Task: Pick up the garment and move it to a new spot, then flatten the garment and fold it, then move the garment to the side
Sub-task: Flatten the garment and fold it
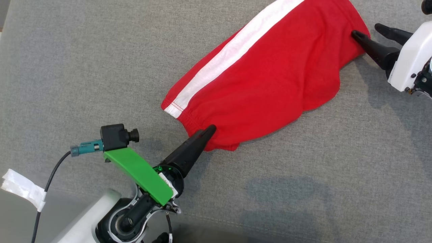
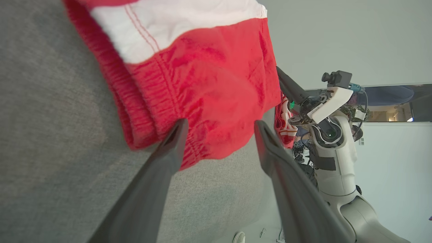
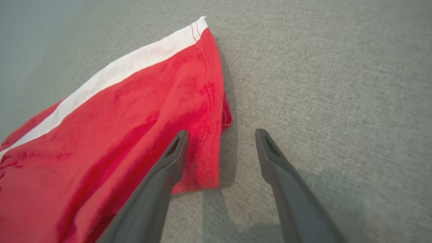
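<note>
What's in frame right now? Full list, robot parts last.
garment: one, red with a white stripe, lying on the surface between the grippers
surface: one, grey fabric, under everything
tape: one piece, white, on the cable, head view lower left
cable: one, black, lower left
camera: one, black, on the left wrist
bracket: one, green, under the camera
left gripper: one, dark, open, at the garment's gathered end
right gripper: one, dark, open, at the opposite edge

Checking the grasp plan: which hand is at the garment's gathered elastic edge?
The left hand, lower left in the head view: its open fingers meet the gathered edge of the red garment. The right hand, also open, is at the opposite end, upper right.
</note>
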You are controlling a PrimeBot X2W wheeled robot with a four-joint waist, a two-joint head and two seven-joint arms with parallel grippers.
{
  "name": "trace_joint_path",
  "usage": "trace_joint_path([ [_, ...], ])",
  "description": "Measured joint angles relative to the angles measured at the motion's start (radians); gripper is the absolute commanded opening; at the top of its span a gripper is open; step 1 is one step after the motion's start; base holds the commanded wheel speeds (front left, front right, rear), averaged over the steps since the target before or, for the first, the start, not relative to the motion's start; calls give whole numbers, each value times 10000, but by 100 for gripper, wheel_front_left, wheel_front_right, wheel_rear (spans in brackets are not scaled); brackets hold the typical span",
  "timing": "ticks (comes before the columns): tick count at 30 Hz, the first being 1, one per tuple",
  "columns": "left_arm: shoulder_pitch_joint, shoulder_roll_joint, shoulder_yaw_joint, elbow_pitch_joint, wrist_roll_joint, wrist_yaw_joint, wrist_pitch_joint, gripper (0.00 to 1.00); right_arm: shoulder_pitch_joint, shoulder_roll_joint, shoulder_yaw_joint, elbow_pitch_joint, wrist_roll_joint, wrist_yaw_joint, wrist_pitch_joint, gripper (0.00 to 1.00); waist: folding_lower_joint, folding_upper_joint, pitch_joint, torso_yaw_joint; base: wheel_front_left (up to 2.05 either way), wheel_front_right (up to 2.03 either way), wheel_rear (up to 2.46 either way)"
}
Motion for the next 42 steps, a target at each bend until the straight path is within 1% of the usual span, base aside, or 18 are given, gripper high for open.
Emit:
trace_joint_path([
  [6,-12,-21,-219,75,27,69,111,100,29,0,58,134,-8,-105,12,100,0,0,247,67,0,0,0],
  [19,-13,-105,-497,184,54,151,389,100,-102,104,211,228,-215,-104,88,100,0,0,416,337,0,0,0],
  [22,-13,-165,-518,305,-15,157,449,100,-272,238,314,251,-297,-104,176,100,0,0,463,394,0,0,0],
  [25,-14,-182,-543,497,-6,240,453,100,-378,320,364,257,-303,-102,190,100,0,0,495,417,0,0,0],
  [32,-50,-161,-470,606,4,249,447,100,-470,355,374,272,-303,-96,215,100,0,0,549,394,0,0,0],
  [42,-583,-706,-485,1043,-77,253,531,100,-733,577,464,272,-374,-77,307,100,0,0,705,164,0,0,0],
])
